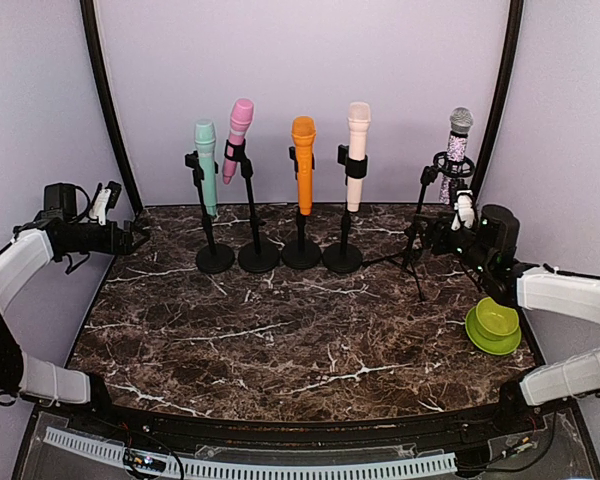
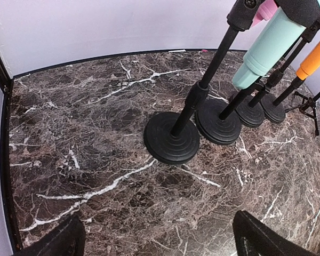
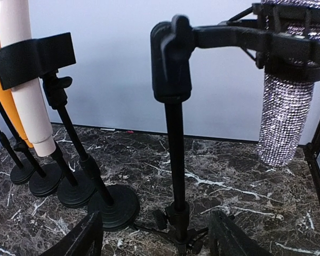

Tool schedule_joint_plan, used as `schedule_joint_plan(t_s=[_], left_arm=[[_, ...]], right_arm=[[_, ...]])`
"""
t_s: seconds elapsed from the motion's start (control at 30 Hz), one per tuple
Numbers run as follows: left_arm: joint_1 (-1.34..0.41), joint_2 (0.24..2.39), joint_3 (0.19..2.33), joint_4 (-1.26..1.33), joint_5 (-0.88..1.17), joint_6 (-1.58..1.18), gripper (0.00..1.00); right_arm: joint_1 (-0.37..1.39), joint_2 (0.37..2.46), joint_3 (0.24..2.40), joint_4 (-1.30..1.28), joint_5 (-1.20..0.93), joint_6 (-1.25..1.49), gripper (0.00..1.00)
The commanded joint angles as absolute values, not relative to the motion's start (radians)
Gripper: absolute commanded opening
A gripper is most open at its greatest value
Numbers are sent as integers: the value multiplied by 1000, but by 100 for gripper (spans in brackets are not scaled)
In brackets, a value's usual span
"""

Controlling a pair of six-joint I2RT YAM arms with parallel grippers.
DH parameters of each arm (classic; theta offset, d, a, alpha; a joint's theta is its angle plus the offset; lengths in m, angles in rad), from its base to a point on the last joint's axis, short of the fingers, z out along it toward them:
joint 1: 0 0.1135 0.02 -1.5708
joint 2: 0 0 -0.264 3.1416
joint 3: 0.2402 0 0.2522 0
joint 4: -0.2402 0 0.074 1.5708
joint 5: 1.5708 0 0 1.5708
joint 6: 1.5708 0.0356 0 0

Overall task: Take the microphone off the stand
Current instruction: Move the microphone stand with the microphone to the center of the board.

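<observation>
Top view: the right gripper (image 1: 432, 232) moves in at the tripod stand (image 1: 417, 250), which holds the glittery microphone (image 1: 457, 150).

Left wrist view: the left gripper (image 2: 157, 245) has its jaws wide and empty.

Right wrist view: the jaws are wide and empty, and the microphone hangs clipped at upper right. This appears to be the approach step. The next move likely calls for closing the right gripper on the stand's pole.

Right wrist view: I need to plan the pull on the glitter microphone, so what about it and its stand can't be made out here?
Silver glitter microphone: head cut off by the top edge; black shock-mount clip covers its upper body, hiding how it is held.
Black tripod stand: feet cut off by the bottom edge, partly behind the fingers of the right end effector.
</observation>
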State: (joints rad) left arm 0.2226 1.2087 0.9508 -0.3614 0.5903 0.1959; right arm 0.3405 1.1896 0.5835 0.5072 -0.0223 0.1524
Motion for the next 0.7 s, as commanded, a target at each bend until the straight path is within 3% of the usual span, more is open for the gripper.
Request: schedule_joint_plan(t_s=[0.0,0.47,0.67], left_arm=[[224,1176,935,-403,631,234,99],[224,1158,928,-426,685,261,99],[224,1149,925,-433,678,273,99]], right_arm=[[362,1259,655,561,11,126,65],[366,1443,772,633,118,88,34],[393,1436,755,658,141,79,8]])
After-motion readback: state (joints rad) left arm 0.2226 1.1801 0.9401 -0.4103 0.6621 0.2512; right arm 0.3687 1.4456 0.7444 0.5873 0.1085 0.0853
